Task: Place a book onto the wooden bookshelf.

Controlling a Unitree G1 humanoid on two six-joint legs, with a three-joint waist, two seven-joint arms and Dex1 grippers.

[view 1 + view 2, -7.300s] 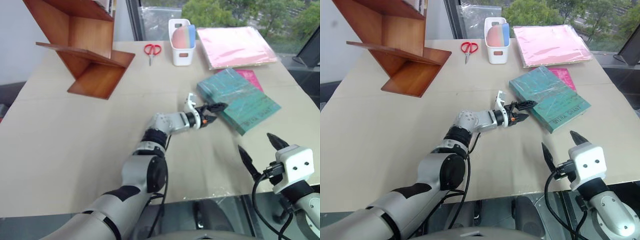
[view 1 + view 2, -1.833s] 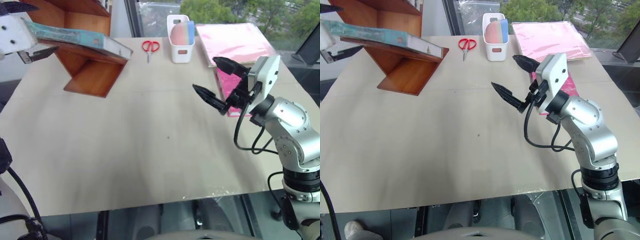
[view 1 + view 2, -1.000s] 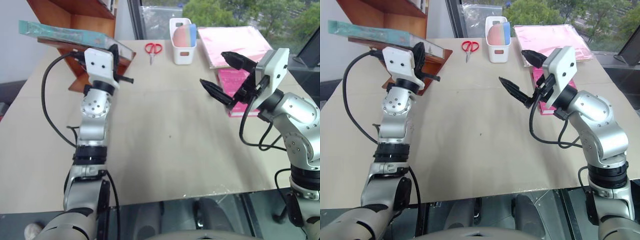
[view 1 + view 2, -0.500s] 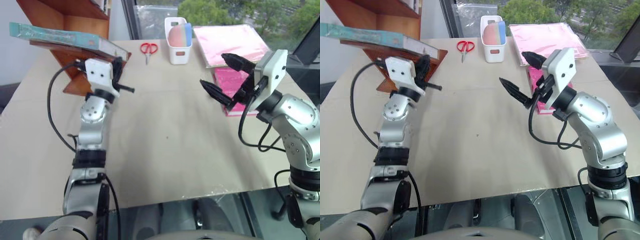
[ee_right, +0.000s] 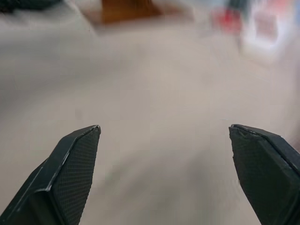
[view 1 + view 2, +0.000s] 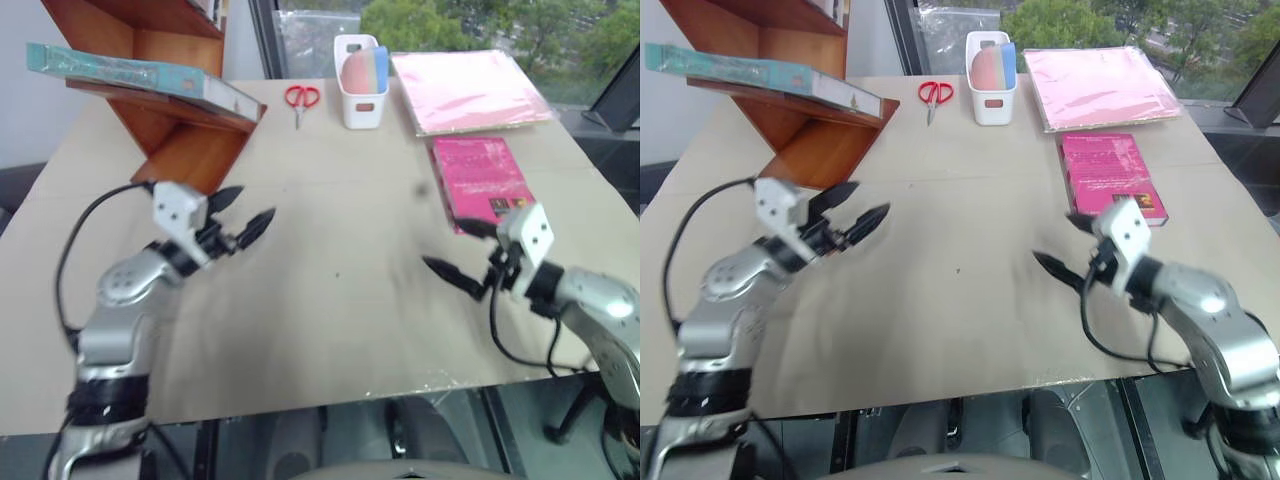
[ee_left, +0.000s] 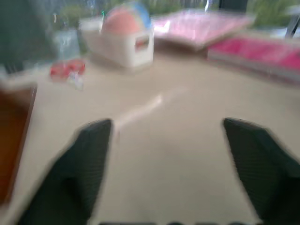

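The table (image 6: 330, 330) is a wide beige surface that carries everything. At its far left corner stands the wooden bookshelf (image 6: 180, 140), reddish-brown, built of slanted zigzag boards. The teal-green book (image 6: 130, 75) lies flat on one of the shelf's boards, its pale page edge facing the table's middle and its far end jutting out past the wood to the left; nothing grips it.

Along the far edge to the right lies a large pale pink folder (image 6: 470, 90) in a glossy sleeve. Just in front of it, nearer the right edge, a thinner magenta-pink book (image 6: 478, 178) lies flat on the table. Left of the folder stands a small white bin (image 6: 362, 100) holding rounded pink and blue items. Just left of the bin lie red-handled scissors (image 6: 304, 100), well apart from the shelf.

The left claw (image 6: 240, 222) hangs above the table in front of the shelf's foot, pointing roughly level toward the middle; its two black fingers are spread wide with nothing between them, as the left wrist view also shows. The right claw (image 6: 462, 255) is low over the table's right side, just in front of the magenta-pink book, angled toward the middle; its fingers are likewise spread apart and empty
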